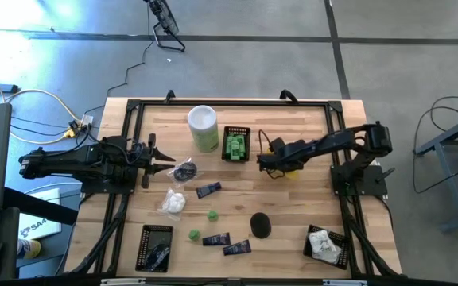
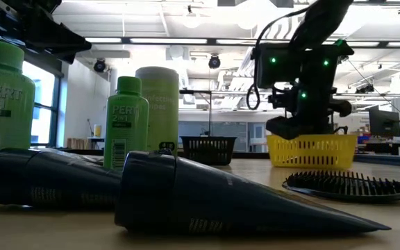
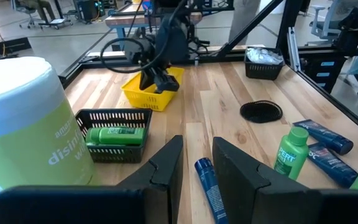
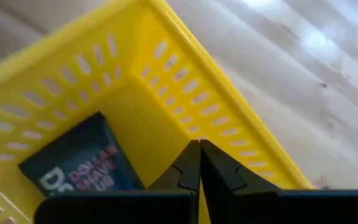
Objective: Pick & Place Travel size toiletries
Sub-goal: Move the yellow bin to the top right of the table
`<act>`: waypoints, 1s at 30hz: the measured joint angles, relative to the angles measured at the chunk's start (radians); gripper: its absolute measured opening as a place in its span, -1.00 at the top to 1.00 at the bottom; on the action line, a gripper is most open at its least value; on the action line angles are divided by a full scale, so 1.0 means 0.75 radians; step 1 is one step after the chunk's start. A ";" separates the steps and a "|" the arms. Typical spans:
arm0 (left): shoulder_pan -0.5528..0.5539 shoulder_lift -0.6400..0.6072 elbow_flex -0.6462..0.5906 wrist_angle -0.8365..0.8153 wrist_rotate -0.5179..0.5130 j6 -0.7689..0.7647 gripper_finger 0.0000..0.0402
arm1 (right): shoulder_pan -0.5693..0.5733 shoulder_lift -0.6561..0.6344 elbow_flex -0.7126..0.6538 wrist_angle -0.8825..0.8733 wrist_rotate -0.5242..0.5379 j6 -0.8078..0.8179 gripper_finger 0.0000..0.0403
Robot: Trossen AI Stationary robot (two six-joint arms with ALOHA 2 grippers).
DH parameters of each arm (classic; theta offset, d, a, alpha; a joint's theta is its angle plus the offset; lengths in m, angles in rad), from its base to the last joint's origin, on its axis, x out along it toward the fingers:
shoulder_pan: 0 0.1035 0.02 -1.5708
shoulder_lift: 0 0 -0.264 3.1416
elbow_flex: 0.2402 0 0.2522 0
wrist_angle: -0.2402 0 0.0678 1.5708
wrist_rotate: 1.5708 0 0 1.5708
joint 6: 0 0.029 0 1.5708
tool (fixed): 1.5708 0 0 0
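Note:
My right gripper (image 1: pixel 265 164) hangs shut over the yellow basket (image 1: pixel 294 169), its fingertips (image 4: pixel 199 144) closed on each other above the basket's inner corner. A navy tube (image 4: pixel 79 165) lies inside that basket. My left gripper (image 1: pixel 164 157) waits open near the table's left edge, level with the table; a navy tube (image 3: pixel 207 184) lies on the wood beyond its fingers. More toiletries lie loose: a dark round piece (image 1: pixel 184 170), a white packet (image 1: pixel 173 202), green bottles (image 1: pixel 211 214), navy tubes (image 1: pixel 226 243) and a dark round brush (image 1: pixel 260 225).
A tall white-and-green canister (image 1: pixel 203 127) stands at the far side beside a black basket (image 1: pixel 236 144) holding green bottles. Another black basket (image 1: pixel 156 248) sits near-left, and one with white packets (image 1: pixel 325 243) near-right. Bare wood lies between the yellow basket and the brush.

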 joint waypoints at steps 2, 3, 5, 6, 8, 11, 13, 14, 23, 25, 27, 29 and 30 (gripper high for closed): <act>0.000 0.000 0.000 0.000 0.000 0.000 0.58 | -0.010 0.000 0.000 -0.026 0.028 -0.001 0.99; 0.000 0.000 0.000 0.000 0.000 0.000 0.58 | -0.018 -0.004 0.000 -0.051 0.034 -0.001 0.99; 0.000 0.000 0.000 0.000 0.000 0.001 0.58 | -0.031 -0.008 0.000 -0.096 0.034 -0.001 0.99; 0.000 0.000 0.000 0.000 0.000 0.003 0.58 | -0.037 -0.009 0.000 -0.112 0.029 -0.001 0.99; 0.000 0.000 0.000 0.000 0.001 0.022 0.58 | -0.046 -0.008 0.000 -0.141 0.021 -0.001 0.99; -0.001 0.000 0.000 0.000 0.000 0.028 0.58 | -0.046 -0.008 0.000 -0.177 0.034 -0.001 0.99; 0.000 0.000 0.000 0.000 0.000 0.029 0.58 | -0.045 -0.008 0.000 -0.199 0.046 0.002 0.99; -0.001 0.000 0.000 0.000 0.000 0.030 0.58 | -0.045 -0.008 0.000 -0.216 0.047 0.006 0.99; 0.000 0.000 0.000 -0.006 0.001 0.030 0.58 | -0.079 -0.008 0.000 -0.284 0.102 0.014 0.99; 0.000 0.000 0.000 -0.006 0.001 0.030 0.58 | -0.082 -0.008 0.000 -0.275 0.103 0.014 0.99; 0.000 0.000 0.000 -0.006 0.001 0.030 0.58 | -0.080 -0.012 0.000 -0.276 0.077 0.014 0.99; -0.001 0.000 0.000 -0.006 0.001 0.030 0.58 | -0.072 -0.019 0.000 -0.276 0.021 0.013 0.99; 0.000 0.000 0.000 -0.006 0.001 0.030 0.58 | -0.065 -0.020 0.000 -0.278 -0.003 0.013 0.99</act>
